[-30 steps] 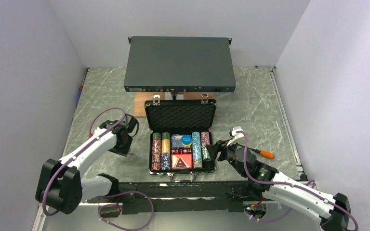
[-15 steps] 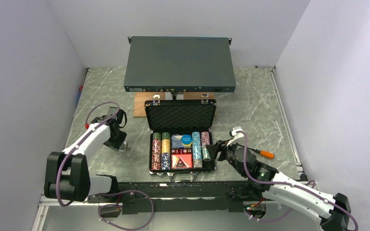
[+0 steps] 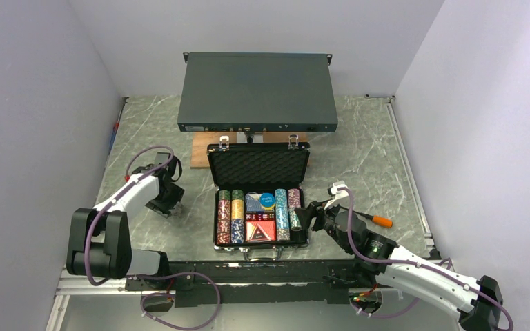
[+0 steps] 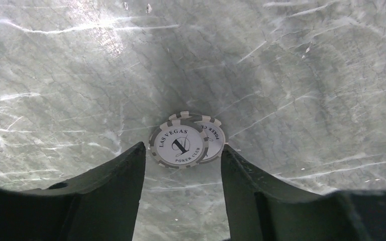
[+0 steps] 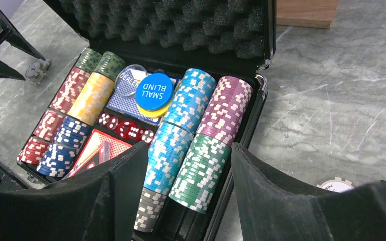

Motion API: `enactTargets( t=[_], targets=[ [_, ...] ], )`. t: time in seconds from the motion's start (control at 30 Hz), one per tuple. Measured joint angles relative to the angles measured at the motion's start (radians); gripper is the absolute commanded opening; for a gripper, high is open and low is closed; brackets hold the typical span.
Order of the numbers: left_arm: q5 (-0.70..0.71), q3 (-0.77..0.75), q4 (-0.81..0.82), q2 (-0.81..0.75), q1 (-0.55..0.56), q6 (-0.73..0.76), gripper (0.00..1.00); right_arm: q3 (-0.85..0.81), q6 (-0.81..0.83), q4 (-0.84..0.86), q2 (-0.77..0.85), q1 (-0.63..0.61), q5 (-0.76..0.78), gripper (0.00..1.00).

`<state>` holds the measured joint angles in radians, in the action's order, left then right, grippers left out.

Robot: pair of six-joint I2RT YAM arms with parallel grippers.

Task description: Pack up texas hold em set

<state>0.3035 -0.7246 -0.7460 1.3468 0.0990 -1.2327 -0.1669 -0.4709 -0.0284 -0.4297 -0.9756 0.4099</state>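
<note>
Left gripper (image 4: 182, 153): jaws spread, straddling two loose chips (image 4: 178, 145), fingertips close on either side. Chips flat on the table (image 4: 80, 75), overlapping. Right gripper (image 5: 188, 148): jaws spread, empty, hovering over the case's right near corner.

Case (image 3: 259, 167) mid-table between the arms, open. Long axis left-right, lid up on the far side, handle toward the bases. Chip rows (image 5: 186, 115) inside running near-far. Dice (image 5: 125, 128) and card decks in the middle, blue disc (image 5: 154, 91) stacked on a yellow one.

Lower loose chip mostly covered by the upper. White disc only slightly hidden under the blue. Near edge of the case blocked by the right fingers in the wrist view. One more stray chip (image 5: 335, 184) cut off behind the right finger.

Rack box (image 3: 257, 89) and wood board (image 3: 203, 148) behind the case, screwdriver (image 3: 379, 221) to its right. Grey-green marble top, plain white walls on three sides.
</note>
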Motion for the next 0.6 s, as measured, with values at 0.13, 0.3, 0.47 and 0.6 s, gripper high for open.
enactTargets(
  t=[0.13, 0.3, 0.47, 0.6],
  targets=[
    [0.001, 0.000, -0.002, 0.000, -0.005, 0.011, 0.74, 0.000, 0.000, 0.000, -0.002, 0.000, 0.000, 0.64],
    [0.001, 0.000, -0.041, -0.050, -0.006, 0.029, 0.82, 0.000, 0.011, 0.003, -0.012, 0.000, -0.003, 0.71],
    [0.009, -0.021, -0.090, -0.209, -0.006, 0.110, 0.84, -0.012, 0.027, 0.005, -0.075, 0.000, -0.029, 0.79],
    [-0.014, -0.055, -0.085, -0.318, -0.010, 0.236, 0.85, -0.056, 0.036, 0.004, -0.161, -0.006, -0.057, 0.80]
  ],
)
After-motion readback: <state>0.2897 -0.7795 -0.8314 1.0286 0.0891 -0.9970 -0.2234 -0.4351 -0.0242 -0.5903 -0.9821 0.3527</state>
